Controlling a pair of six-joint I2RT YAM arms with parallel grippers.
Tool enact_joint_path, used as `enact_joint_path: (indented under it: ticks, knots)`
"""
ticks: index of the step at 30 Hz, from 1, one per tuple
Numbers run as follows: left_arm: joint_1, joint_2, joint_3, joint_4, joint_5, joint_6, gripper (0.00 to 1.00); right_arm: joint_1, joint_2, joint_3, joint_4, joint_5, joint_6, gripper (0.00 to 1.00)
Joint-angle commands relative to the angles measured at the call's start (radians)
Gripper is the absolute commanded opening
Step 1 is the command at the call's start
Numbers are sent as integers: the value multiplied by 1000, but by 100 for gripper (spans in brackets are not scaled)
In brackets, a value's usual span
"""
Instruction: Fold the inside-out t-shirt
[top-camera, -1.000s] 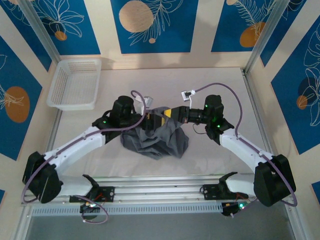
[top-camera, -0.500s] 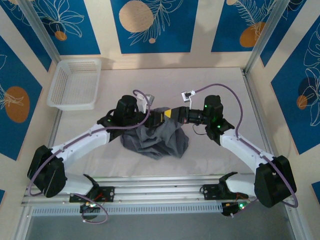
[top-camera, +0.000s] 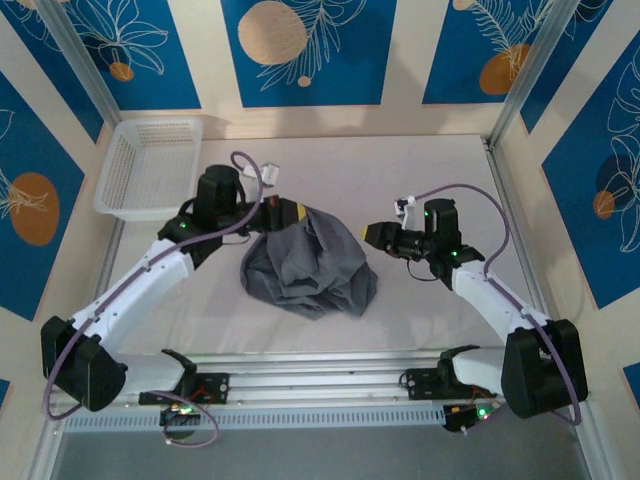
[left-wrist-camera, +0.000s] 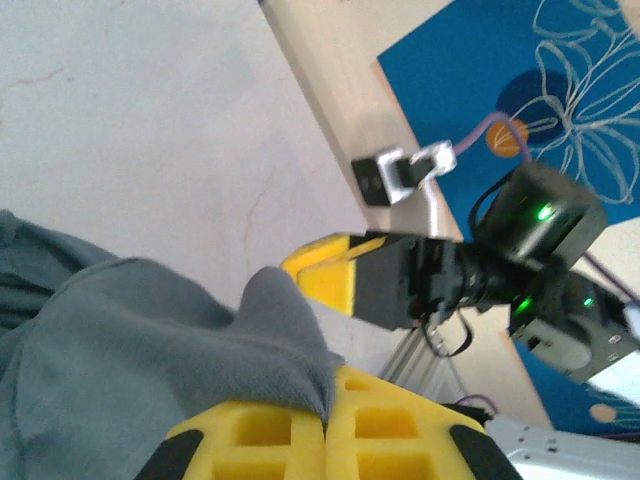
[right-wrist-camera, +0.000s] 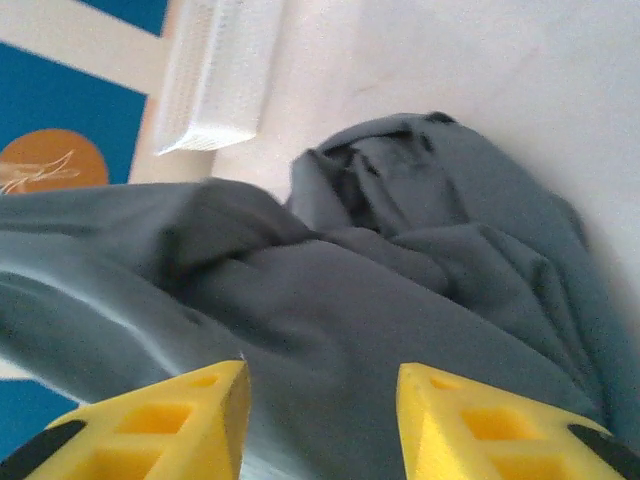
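The inside-out t-shirt (top-camera: 308, 268) lies crumpled in a slate-grey heap on the middle of the table. My left gripper (top-camera: 297, 213) is at the heap's upper left edge, shut on a fold of the cloth. The left wrist view has the two yellow fingers (left-wrist-camera: 250, 440) pressed together, with a peak of the t-shirt (left-wrist-camera: 180, 340) pinched in the left gripper (left-wrist-camera: 327, 425). My right gripper (top-camera: 371, 235) hangs just right of the heap, apart from it. Its jaws stand open, and the right gripper (right-wrist-camera: 320, 400) faces the t-shirt (right-wrist-camera: 400, 300) with nothing between the fingers.
A white mesh basket (top-camera: 150, 165) stands at the back left of the table, also visible in the right wrist view as the basket (right-wrist-camera: 215, 70). Bare white table surface (top-camera: 400, 165) lies behind the shirt. Metal frame posts and patterned walls close in the sides.
My left gripper has shut on the shirt's edge and drawn it back and to the left. The right gripper has let go of the cloth, opened and pulled away to the right.
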Motion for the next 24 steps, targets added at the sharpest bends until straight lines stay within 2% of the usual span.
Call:
enact_joint_path:
  ticks: [1, 3, 5, 7, 8, 9, 11, 13, 14, 15, 17, 18, 22, 24]
  knots:
    - [4, 28, 60, -116, 91, -72, 0, 57, -159, 7, -41, 103, -94, 46]
    - [3, 36, 80, -135, 90, -93, 0, 185, -247, 4, 3, 259, -216, 36]
    - [3, 40, 98, -169, 72, -96, 0, 341, -274, 7, 63, 377, -346, 31]
    - [3, 43, 112, -191, 59, -87, 0, 473, -240, 30, 112, 491, -471, 33]
    - [2, 43, 114, -193, 57, -87, 0, 522, -206, 42, 134, 549, -535, 40]
    - [3, 42, 113, -192, 56, -88, 0, 557, -163, 54, 165, 614, -594, 48]
    - [3, 40, 109, -188, 57, -93, 0, 586, -84, 69, 228, 737, -675, 55]
    - [3, 33, 107, -191, 57, -93, 0, 572, -21, 70, 301, 812, -716, 54]
    - [3, 29, 106, -197, 55, -91, 0, 557, 7, 73, 319, 805, -726, 49]
    - [2, 23, 107, -205, 51, -85, 0, 540, 26, 83, 313, 763, -723, 38]
    - [5, 18, 114, -227, 44, -63, 0, 515, 34, 106, 272, 651, -693, 4]
    - [9, 18, 121, -249, 36, -43, 0, 505, 28, 117, 250, 566, -668, 0]
    - [50, 42, 133, -278, 10, 9, 0, 466, 6, 141, 214, 122, -529, 0]
    - [77, 81, 140, -263, 24, 62, 0, 439, 5, 138, 296, -86, -369, 0]
